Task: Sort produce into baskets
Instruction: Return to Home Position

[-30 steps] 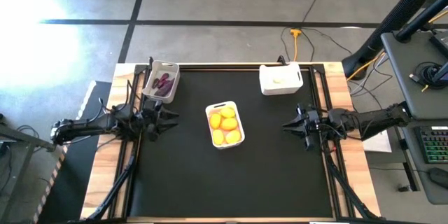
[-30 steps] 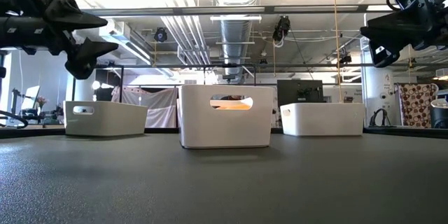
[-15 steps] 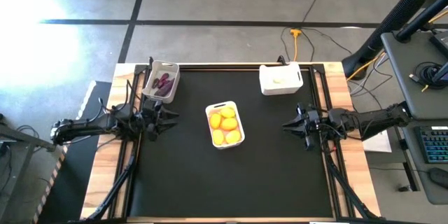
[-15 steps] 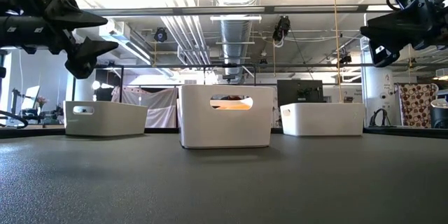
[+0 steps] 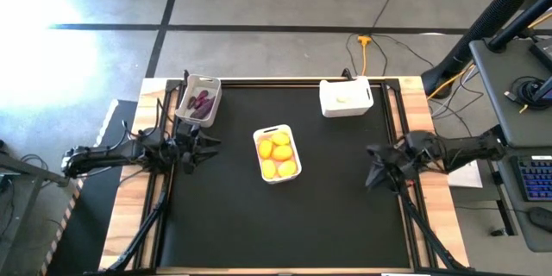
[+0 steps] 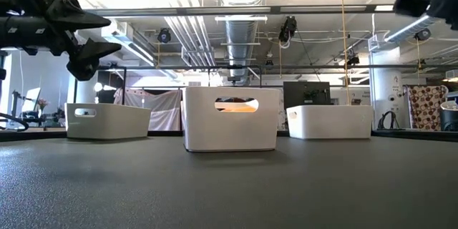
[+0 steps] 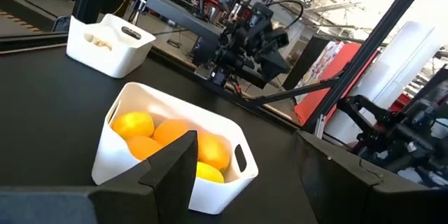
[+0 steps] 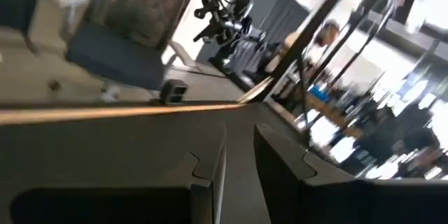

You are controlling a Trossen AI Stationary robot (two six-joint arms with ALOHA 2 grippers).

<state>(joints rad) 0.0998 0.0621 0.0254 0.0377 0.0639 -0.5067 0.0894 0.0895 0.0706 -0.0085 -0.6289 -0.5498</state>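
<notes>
High view: right end effector (image 5: 376, 175) has swung nearward at tabletop (image 5: 328, 216) right edge; state: cannot tell. Left end effector (image 5: 203, 149) apart, empty. Produce (image 5: 281, 153) sits in baskets (image 5: 345, 111); sorting judged complete.

dark purple eggplants (image 5: 201, 102) are held in the grey bin (image 5: 210, 81) at far left. yellow-orange fruits (image 5: 278, 155) are heaped in the central white bin (image 5: 270, 129). pale garlic (image 5: 343, 98) is held in the far-right white bin (image 5: 326, 105).

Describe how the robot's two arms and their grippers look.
The left arm and right arm are slim, dark, jointed tubes with thin black cables looping beside them. The left gripper is matte black, its two jaws flat, angular and tapering. The right gripper is likewise black. No markings show.
</notes>
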